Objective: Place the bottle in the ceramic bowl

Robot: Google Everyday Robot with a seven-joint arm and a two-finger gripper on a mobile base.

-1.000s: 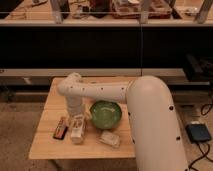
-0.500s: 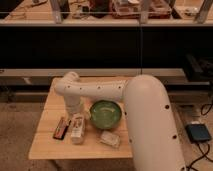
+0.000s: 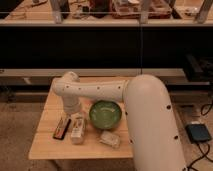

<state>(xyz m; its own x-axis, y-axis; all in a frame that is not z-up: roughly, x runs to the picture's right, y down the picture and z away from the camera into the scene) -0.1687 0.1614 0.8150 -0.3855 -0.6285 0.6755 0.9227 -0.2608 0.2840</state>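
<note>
A green ceramic bowl (image 3: 105, 114) stands in the middle of a small wooden table (image 3: 50, 147). A white bottle (image 3: 77, 130) lies on its side just left of the bowl. My white arm (image 3: 95, 90) reaches in from the right, bends at the table's left back and points down. My gripper (image 3: 74, 116) is at its lower end, right above the bottle's far end. The wrist hides most of it, and I cannot tell whether it touches the bottle.
A dark flat snack bar (image 3: 61, 127) lies left of the bottle. A clear plastic packet (image 3: 110, 139) lies in front of the bowl. A dark shelf unit (image 3: 105, 45) stands behind the table. A blue-grey box (image 3: 200, 133) sits on the floor at right.
My arm's bend has shifted slightly to the left over the table's back left. The bottle, bowl and other items have not moved.
</note>
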